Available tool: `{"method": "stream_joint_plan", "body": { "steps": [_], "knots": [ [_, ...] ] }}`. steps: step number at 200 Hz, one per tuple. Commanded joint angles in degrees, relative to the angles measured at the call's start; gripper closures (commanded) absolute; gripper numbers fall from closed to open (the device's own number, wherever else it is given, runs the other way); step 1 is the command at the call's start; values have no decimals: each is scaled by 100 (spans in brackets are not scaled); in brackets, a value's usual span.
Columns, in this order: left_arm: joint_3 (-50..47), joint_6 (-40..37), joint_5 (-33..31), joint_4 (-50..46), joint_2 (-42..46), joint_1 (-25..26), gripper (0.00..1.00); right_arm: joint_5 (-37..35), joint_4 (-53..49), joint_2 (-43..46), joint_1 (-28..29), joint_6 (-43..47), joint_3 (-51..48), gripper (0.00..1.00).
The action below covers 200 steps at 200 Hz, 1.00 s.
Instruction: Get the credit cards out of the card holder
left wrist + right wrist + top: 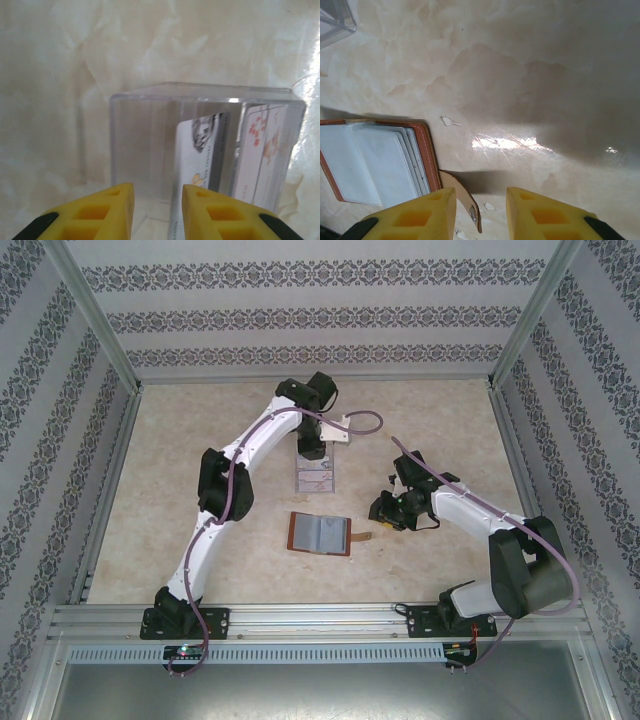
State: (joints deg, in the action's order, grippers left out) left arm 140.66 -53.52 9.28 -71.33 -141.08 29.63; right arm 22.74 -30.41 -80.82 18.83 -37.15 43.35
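Where the marbled table [160,460] spreads, left gripper [158,189] over the clear plastic tray [200,91] and right gripper [481,195] beside the strap tab [462,197] both stand with jaws parted, empty. One leather card holder [320,533], open flat between the arms: light, floppy, likely to slide unless pinned; whether its pockets hold cards I cannot tell. One tray just beyond it, with at least three credit cards [200,150]: thin, stiff, slick, best pinched by an exposed edge

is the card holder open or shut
Open: the card holder lies spread flat, inner pockets facing up, strap tab undone.
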Motion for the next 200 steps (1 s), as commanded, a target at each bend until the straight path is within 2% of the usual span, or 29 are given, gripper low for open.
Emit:
{"method": "stream_joint_plan", "body": {
  "steps": [1,48,112,200],
  "knots": [
    [-103,150,-176,208,386,-110,69,-21,-2,-68,-63,14,50,66],
    [-439,233,-495,513,299,-158,69,46,18,-159,-63,22,68,66],
    [-433,319,-125,257,80,-150,68,55,7,-153,-59,41,77,66],
    [-501,458,-9,103,-78,-102,66,46,-34,-33,-63,50,46,66]
  ]
}}
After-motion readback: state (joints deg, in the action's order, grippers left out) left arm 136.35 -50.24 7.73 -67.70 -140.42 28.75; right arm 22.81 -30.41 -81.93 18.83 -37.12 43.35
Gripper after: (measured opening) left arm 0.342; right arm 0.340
